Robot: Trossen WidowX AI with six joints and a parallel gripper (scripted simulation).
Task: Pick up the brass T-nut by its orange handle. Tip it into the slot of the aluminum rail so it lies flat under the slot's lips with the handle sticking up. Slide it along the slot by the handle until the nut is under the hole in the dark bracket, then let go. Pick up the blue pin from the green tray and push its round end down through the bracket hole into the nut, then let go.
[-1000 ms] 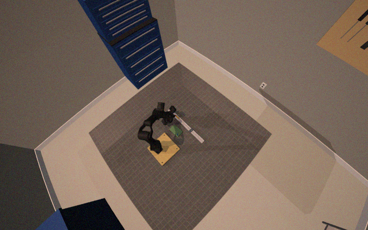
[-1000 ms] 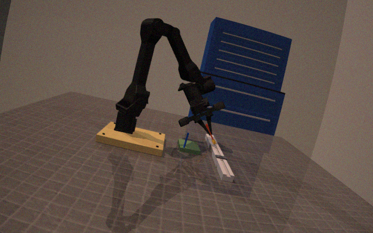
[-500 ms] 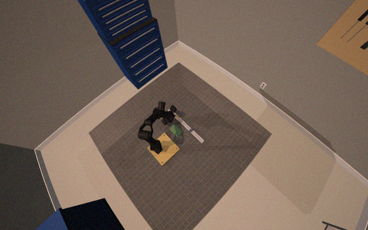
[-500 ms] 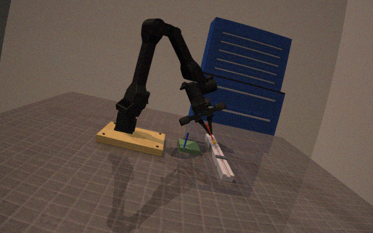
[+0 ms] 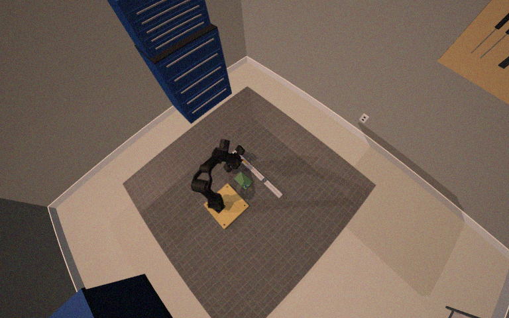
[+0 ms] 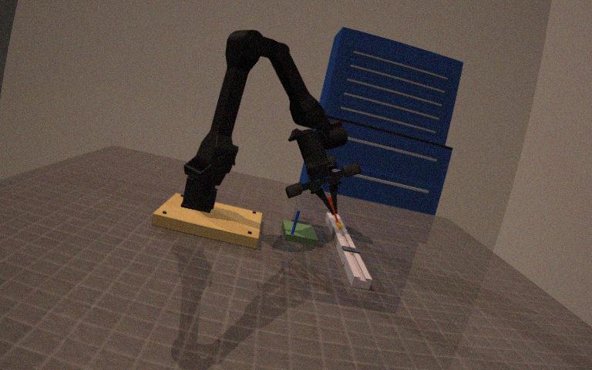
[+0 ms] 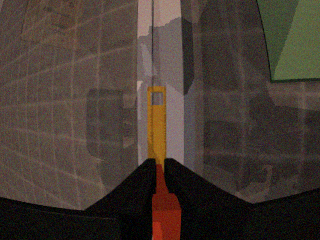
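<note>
Leftmost in the exterior view, a pale yellow base block [image 5: 236,209] [image 6: 235,237] sat on the tiled worktop [image 5: 285,232] [image 6: 109,283] [image 7: 65,125], with the black arm [image 5: 201,185] [image 6: 231,95] rising from it and arching over to the right. Next came the green tray [image 5: 240,179] [image 6: 305,236] [image 7: 300,50], lying between the base block and the rail. The blue pin [image 5: 245,185] [image 6: 295,222] stood at the tray, tilted, its upper end leaning to the right.

Right of the tray, the fingers [image 6: 323,200] pointed down at the far part of the rail. They were almost fully closed, just a narrow gap apart, and had hold of the orange handle [image 6: 333,206] [image 7: 166,215]. The handle leaned, its top to the left, with the brass T-nut [image 5: 244,161] [image 6: 338,225] [image 7: 157,125] at its lower end. The nut was over the slot, its long side running along it; whether it sat under the lips I could not tell.

The aluminum rail [image 5: 276,191] [image 6: 354,261] [image 7: 175,125] lay on the worktop, its near end furthest right. The dark bracket [image 5: 264,179] [image 6: 351,249] crossed its top, well apart from the nut. Behind the rail stood a blue cabinet [image 5: 168,86] [image 6: 392,98] with pale handles.
</note>
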